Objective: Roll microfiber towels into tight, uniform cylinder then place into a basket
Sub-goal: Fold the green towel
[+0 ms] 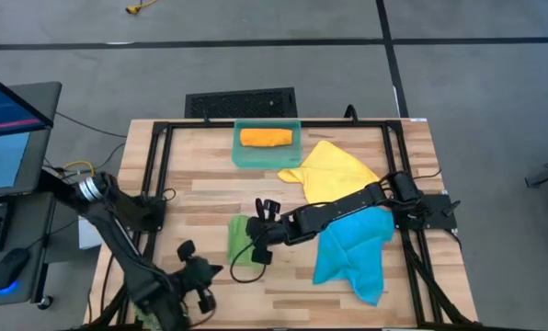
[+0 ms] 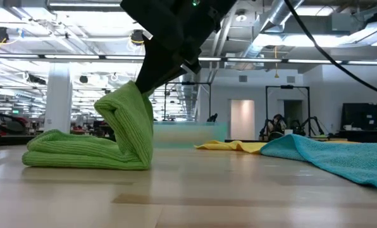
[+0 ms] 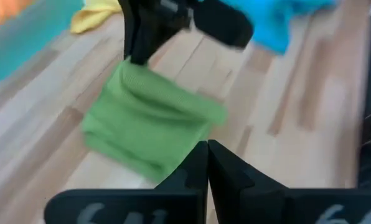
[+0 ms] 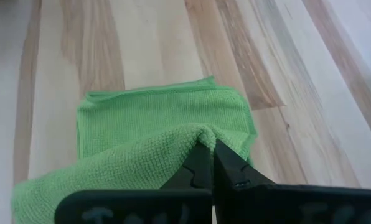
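Observation:
The green towel [image 1: 240, 241] lies folded near the table's middle, and one part of it is pulled up into a peak [image 2: 128, 107]. My right gripper [image 1: 255, 241] is shut on that peak. My left gripper [image 1: 210, 271] hovers shut at the near left, holding nothing. In its wrist view its fingertips [image 3: 207, 155] stand short of the green towel [image 3: 148, 124]. An orange towel [image 1: 266, 138] lies rolled inside the teal basket [image 1: 297, 147] at the far edge. The yellow towel [image 1: 334, 170] and the blue towel [image 1: 352, 253] lie crumpled on the table's right half. My right gripper pinches a bunched fold of the green towel [image 4: 198, 134] between its two fingers, on the towel's right side. The fingers slant down from the table's right. The pinched part stands raised [image 2: 135, 95], while the rest lies in flat layers on the table [image 2: 74, 155].
The right arm [image 1: 348, 204] stretches over the yellow and blue towels. A black frame [image 1: 159, 175] runs along the table's left, far and right sides. Bare wood [image 1: 283, 290] shows along the near edge between the two arms.

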Robot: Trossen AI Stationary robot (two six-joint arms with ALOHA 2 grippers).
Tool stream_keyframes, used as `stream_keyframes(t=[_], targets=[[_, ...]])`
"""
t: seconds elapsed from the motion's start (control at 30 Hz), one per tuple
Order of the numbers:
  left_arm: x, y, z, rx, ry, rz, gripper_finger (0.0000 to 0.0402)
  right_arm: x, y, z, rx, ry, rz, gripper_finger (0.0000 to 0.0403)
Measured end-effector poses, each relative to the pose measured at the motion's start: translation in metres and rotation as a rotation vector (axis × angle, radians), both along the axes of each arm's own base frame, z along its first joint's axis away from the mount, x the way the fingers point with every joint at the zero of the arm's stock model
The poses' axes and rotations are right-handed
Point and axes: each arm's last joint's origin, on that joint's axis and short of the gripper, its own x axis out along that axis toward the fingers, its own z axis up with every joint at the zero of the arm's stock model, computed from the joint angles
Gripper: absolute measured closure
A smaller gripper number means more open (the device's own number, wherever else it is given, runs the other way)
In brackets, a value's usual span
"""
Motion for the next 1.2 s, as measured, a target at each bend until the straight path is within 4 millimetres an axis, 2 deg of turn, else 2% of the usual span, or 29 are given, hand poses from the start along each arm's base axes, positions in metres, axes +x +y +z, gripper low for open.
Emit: stream_keyframes(t=[0.17,0.3,0.5,0.7,0.97,1.2], targets=[[-0.020,0.017,-0.037,-0.171,-0.228,0.028,0.0401,0.000,0.000,0.000,0.000,0.000,0.000,0.0396],[-0.024,0.036,-0.057,-0.229,-0.354,0.041,0.0401,0.000,0.000,0.000,0.000,0.000,0.000,0.0396],[-0.019,0.066,-0.087,-0.278,-0.251,0.057,0.0401,0.000,0.000,0.000,0.000,0.000,0.001,0.0396],[-0.011,0.091,-0.104,-0.297,-0.150,0.116,0.0401,0.002,-0.001,0.001,0.006,-0.018,-0.001,0.0396],[0.006,0.123,-0.115,-0.348,0.006,0.152,0.0401,0.007,-0.011,0.003,0.039,-0.059,-0.048,0.0396],[0.014,0.132,-0.115,-0.349,0.079,0.064,0.0401,0.010,-0.023,0.003,0.067,-0.061,-0.102,0.0396]])
